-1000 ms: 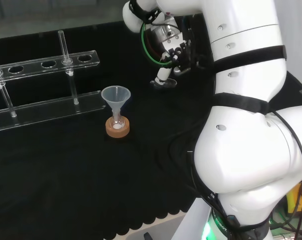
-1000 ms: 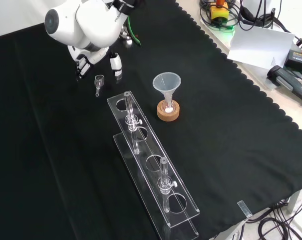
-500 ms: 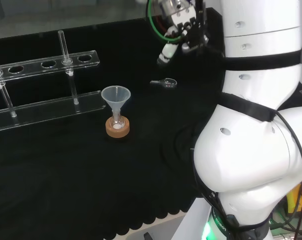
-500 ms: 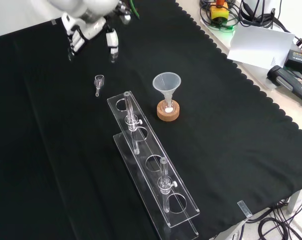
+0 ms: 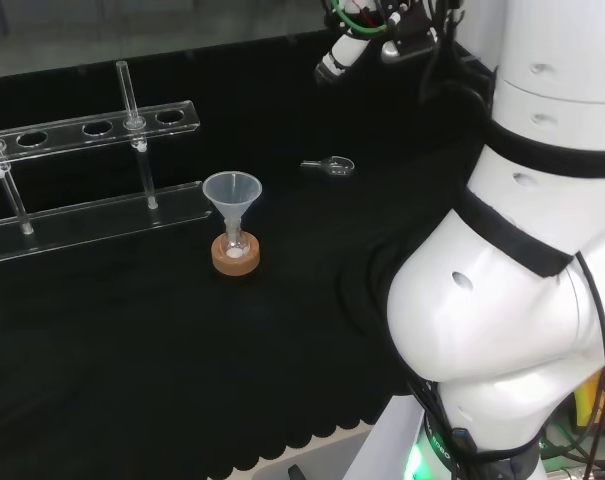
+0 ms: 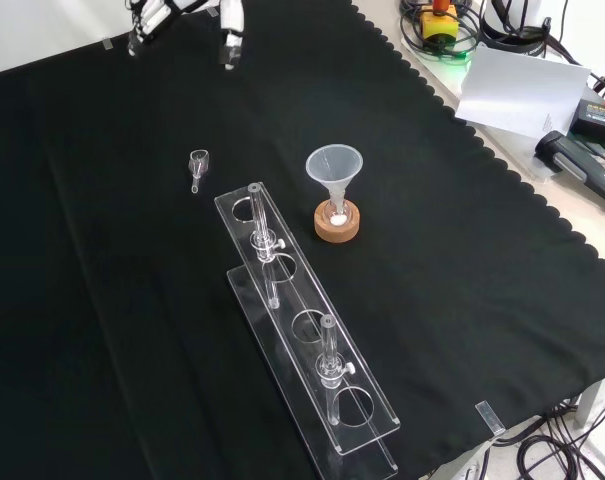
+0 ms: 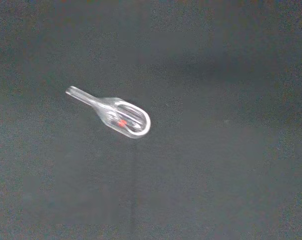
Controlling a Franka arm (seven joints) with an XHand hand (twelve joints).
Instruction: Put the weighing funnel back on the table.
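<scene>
Head view: the hand (image 5: 340,58) has lifted to the top edge, clear of the weighing funnel (image 5: 329,165) lying on the cloth (image 5: 132,350). Front view: its fingers (image 6: 230,35) hang straight, holding nothing. Wrist view: the weighing funnel (image 7: 118,115) lies sideways, a red speck (image 7: 122,123) inside.

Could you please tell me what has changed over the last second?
The hand has risen away from the weighing funnel, fingers open. The weighing funnel lies on the cloth where it was; the funnel and the rack are unmoved.
</scene>
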